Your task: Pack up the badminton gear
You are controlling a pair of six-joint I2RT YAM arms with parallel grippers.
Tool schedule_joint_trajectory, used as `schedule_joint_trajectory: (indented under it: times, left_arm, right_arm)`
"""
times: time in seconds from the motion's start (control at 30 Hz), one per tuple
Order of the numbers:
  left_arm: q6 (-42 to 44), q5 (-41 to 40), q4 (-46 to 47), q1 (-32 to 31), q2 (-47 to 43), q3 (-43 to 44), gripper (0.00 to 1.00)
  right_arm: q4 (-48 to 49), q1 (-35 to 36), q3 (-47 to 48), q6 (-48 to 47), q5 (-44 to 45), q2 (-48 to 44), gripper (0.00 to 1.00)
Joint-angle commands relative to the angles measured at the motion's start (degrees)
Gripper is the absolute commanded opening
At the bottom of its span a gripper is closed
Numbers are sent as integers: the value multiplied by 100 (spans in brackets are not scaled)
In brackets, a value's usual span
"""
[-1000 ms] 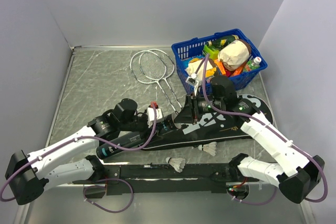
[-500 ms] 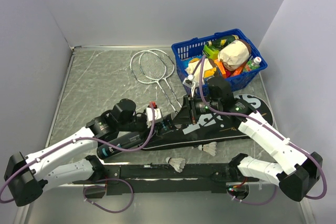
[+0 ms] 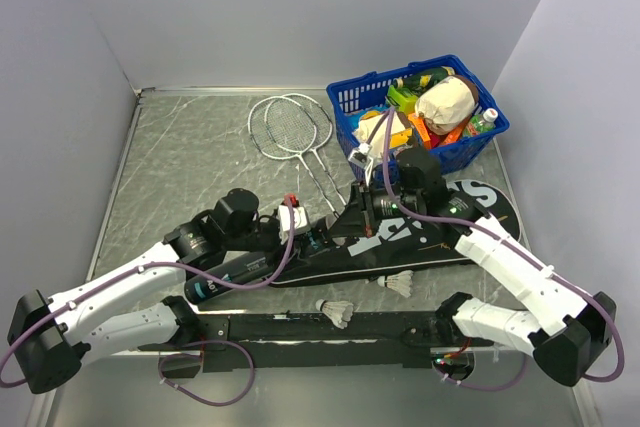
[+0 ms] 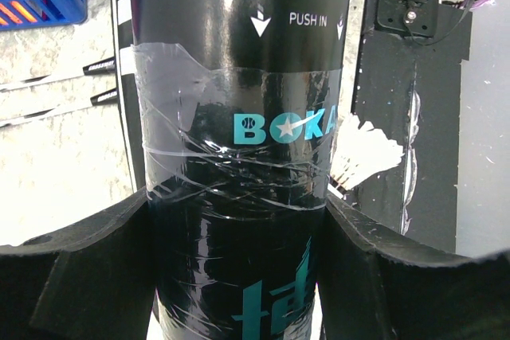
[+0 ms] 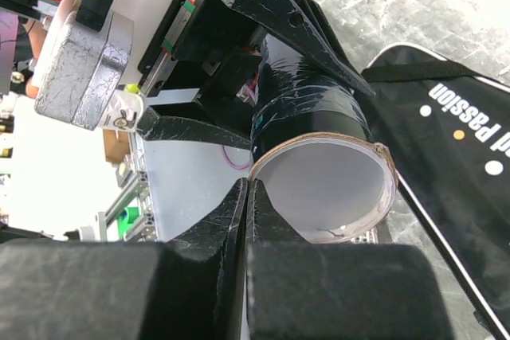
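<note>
The long dark tube [image 3: 240,272] lies slanted at the front left, with its far end held up above the black "SPORT" bag [image 3: 440,232]. My left gripper [image 3: 305,237] is shut round the tube's body [image 4: 239,117], a finger on each side. My right gripper [image 3: 350,222] has its fingers pressed together on the rim of the tube's open end [image 5: 327,189], which shows a pale inside. Two white shuttlecocks [image 3: 336,311] [image 3: 398,283] lie in front of the bag; one shows in the left wrist view [image 4: 366,157]. Two silver-white rackets [image 3: 290,127] lie side by side at the back.
A blue plastic basket [image 3: 340,95] full of groceries stands at the back right, just behind the bag. Grey walls close in the table on three sides. The black base rail [image 3: 320,332] runs along the near edge.
My right gripper has shut at the tube's end. The left arm and the tube have barely moved.
</note>
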Motion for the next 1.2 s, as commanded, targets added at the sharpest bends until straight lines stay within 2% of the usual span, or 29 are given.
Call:
schedule_joint_trajectory:
  times: [0.0, 0.33, 0.7, 0.9, 0.97, 1.17]
  left_arm:
    - [-51, 165, 400, -31, -139, -2, 1]
    - [-51, 191, 383, -40, -104, 7, 1]
    - [-33, 191, 374, -40, -86, -10, 1]
    - [-15, 200, 348, -49, -60, 16, 1]
    - [-33, 191, 348, -49, -60, 16, 1]
    - [-15, 104, 321, -49, -121, 16, 1]
  right_arm:
    - [398, 60, -132, -7, -345, -338, 0]
    - [143, -19, -273, -411, -371, -620, 0]
    - [274, -809, -325, -526, -1092, -655, 0]
    - [459, -871, -317, -394, -1250, -594, 0]
    - [381, -871, -282, -411, -1137, -550, 0]
    - [-384, -871, 219, -701, 550, -339, 0]
